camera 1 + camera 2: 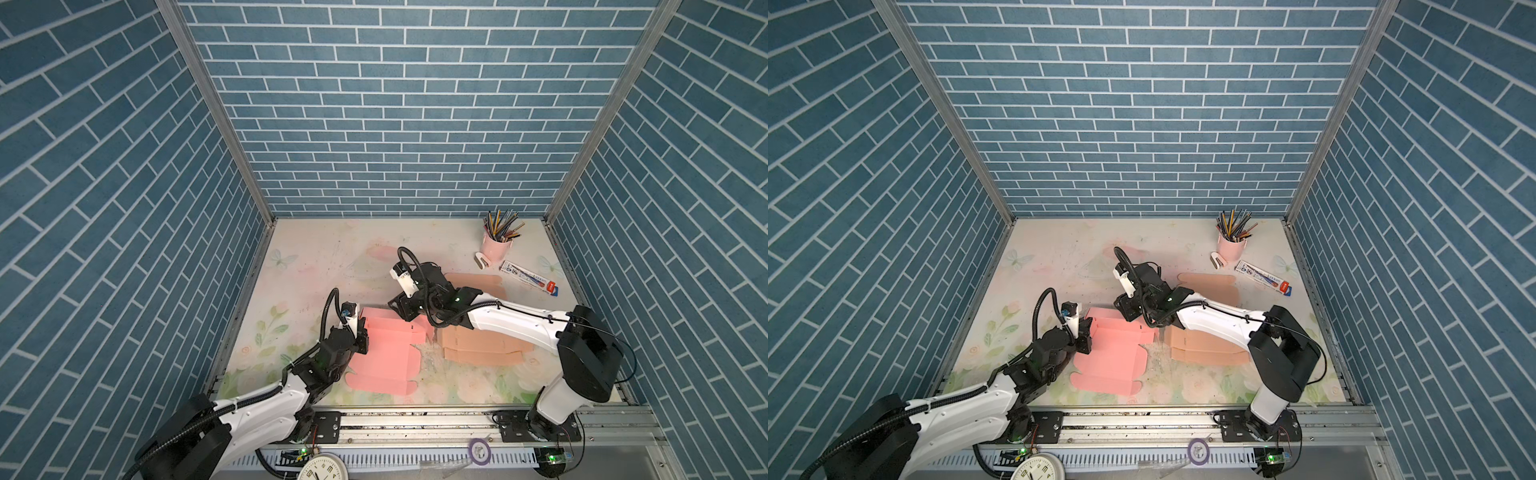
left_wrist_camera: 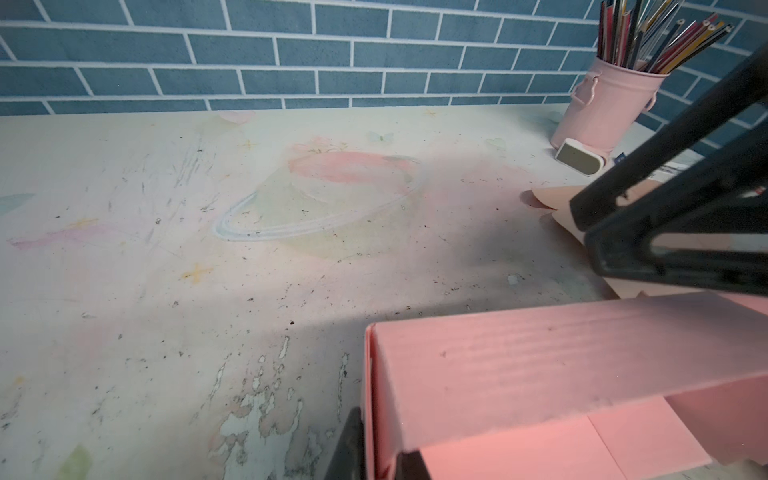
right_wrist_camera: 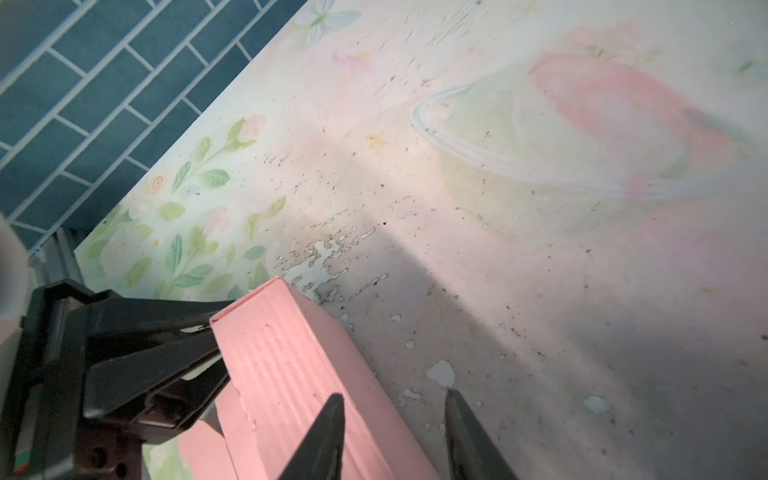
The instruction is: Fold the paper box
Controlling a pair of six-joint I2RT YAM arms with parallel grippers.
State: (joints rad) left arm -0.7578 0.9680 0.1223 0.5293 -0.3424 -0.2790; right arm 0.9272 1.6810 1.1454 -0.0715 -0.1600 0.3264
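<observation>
The pink paper box (image 1: 386, 353) (image 1: 1108, 357) lies partly folded mid-table, its far wall (image 2: 540, 353) and left wall raised. My left gripper (image 1: 361, 328) (image 1: 1086, 328) (image 2: 380, 457) is shut on the left wall near the far-left corner, one finger on each side. My right gripper (image 1: 401, 309) (image 1: 1125, 309) (image 3: 393, 397) hovers at the far wall (image 3: 291, 365), open. One fingertip (image 3: 334, 403) is over the pink wall and its partner is over bare table outside it.
A flat tan box blank (image 1: 482, 345) (image 1: 1204, 345) lies under my right arm, with another tan piece (image 1: 473, 280) behind it. At the back right stand a pink pencil cup (image 1: 494, 245) (image 2: 602, 108), a small white block (image 1: 482, 261) and a pen packet (image 1: 528, 276).
</observation>
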